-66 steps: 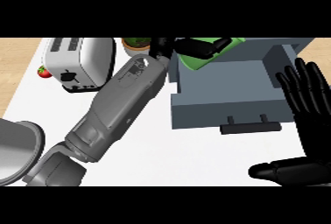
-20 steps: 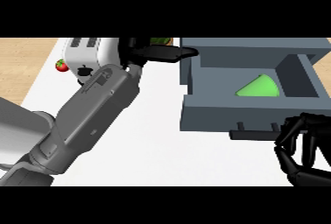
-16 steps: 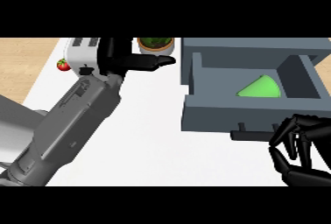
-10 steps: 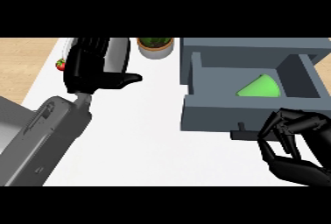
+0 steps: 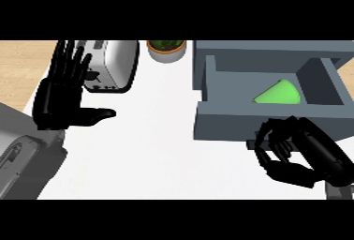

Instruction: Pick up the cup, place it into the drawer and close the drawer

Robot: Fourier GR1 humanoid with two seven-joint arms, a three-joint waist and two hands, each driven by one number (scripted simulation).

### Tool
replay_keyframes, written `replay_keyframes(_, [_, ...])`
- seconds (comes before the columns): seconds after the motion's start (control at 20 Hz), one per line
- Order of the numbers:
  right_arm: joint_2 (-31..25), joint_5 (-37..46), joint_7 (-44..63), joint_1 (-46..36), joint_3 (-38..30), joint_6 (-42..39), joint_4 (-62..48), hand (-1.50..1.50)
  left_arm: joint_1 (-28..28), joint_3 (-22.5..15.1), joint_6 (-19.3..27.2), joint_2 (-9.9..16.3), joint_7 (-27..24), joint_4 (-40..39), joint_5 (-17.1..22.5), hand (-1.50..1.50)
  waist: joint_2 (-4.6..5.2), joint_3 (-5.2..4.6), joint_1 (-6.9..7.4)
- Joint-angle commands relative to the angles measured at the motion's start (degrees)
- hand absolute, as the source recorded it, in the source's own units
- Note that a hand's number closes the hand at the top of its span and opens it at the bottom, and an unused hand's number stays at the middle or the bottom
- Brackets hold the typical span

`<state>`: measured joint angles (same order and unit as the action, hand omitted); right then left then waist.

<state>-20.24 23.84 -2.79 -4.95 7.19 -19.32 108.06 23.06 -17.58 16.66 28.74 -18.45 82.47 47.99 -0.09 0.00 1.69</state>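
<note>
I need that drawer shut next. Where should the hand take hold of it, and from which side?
Take the drawer at its front panel, coming from the near side, where the right hand curls. The panel is broad and flat and faces the robot, so pushing it away should slide the drawer shut over the cup.

On the counter (image 5: 166,154) we find the open drawer (image 5: 266,119) at the right, and the cup (image 5: 279,93) lies inside it, toward the right wall. Just in front of the drawer's front panel sits our right hand (image 5: 298,157). Behind and to the left of the drawer stands a potted plant (image 5: 166,49). Left of the plant is a toaster (image 5: 114,65), and our left hand (image 5: 63,93) lies at its left side, near the counter's left edge.
</note>
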Motion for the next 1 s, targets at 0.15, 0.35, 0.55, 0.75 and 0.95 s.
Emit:
replay_keyframes(0.15, [2.9,15.08,-6.78,-5.64,6.87,8.22,-17.05,1.5,-11.26,3.69,-8.78,2.71,-4.2,2.46,0.18,-1.5,0.25,0.01,-0.39])
replay_keyframes(0.35, [3.62,15.88,-7.36,-7.87,5.13,7.94,-22.3,-1.5,-14.46,8.66,-13.29,4.49,-2.72,2.05,0.63,-1.5,0.13,0.0,-1.22])
replay_keyframes(0.55, [5.35,21.37,-8.25,-15.02,6.14,10.53,-34.58,-1.5,-16.56,9.58,-12.87,3.88,-1.43,5.0,0.74,-1.5,0.14,0.01,-0.83])
replay_keyframes(0.75, [9.25,24.17,-13.16,-16.38,5.82,17.37,-46.52,-1.5,-15.91,12.65,-18.14,3.07,-3.33,0.12,-1.03,-1.5,0.23,0.01,-1.2])
replay_keyframes(0.95, [10.48,23.46,-16.57,-26.72,1.3,17.91,-60.58,-1.5,-16.16,13.81,-19.45,2.64,-0.64,1.98,-0.93,-1.5,0.35,0.03,-0.82])
